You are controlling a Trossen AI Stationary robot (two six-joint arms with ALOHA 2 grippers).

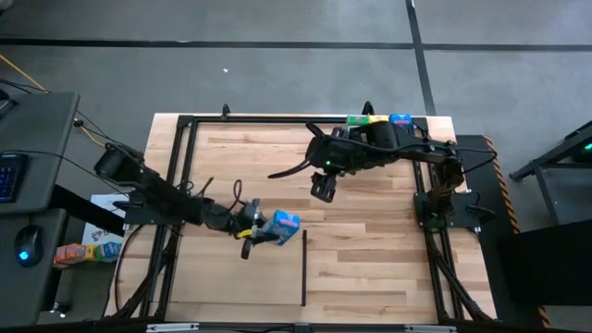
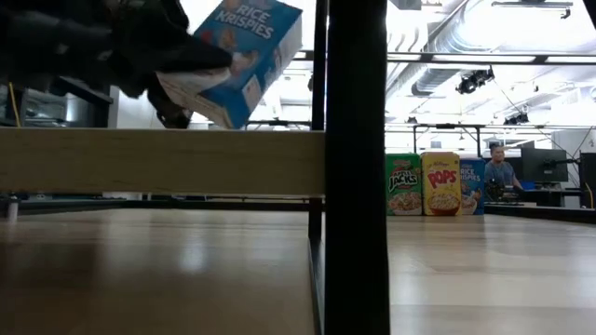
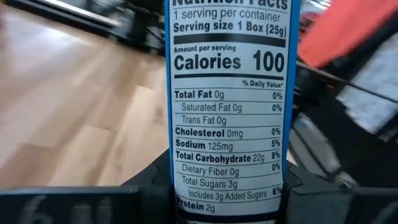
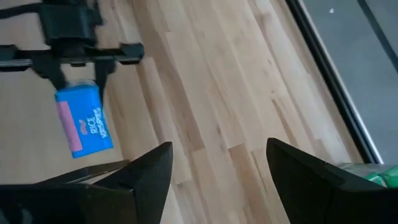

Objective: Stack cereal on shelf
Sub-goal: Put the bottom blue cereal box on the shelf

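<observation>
I am clamping my left claw (image 1: pixel 252 228) on a blue Rice Krispies box (image 1: pixel 283 222), carrying it above the table just at nine o'clock of the shelf's black bar (image 1: pixel 304 266) for stacking there, while my right claw (image 1: pixel 321 192) is hanging open at one o'clock.

Look past the wooden table (image 1: pixel 370 268) and you see grey concrete floor (image 1: pixel 277 74) across the upper part of the high view, crossed by dark seams. At the left edge stands a dark desk (image 1: pixel 37 139) with a keyboard (image 1: pixel 7 176) and a mouse (image 1: pixel 28 245). In the low view, ceiling ducts (image 2: pixel 484 42) fill the upper right, and a seated person (image 2: pixel 501 175) faces a monitor (image 2: pixel 543 166) at far right.
</observation>
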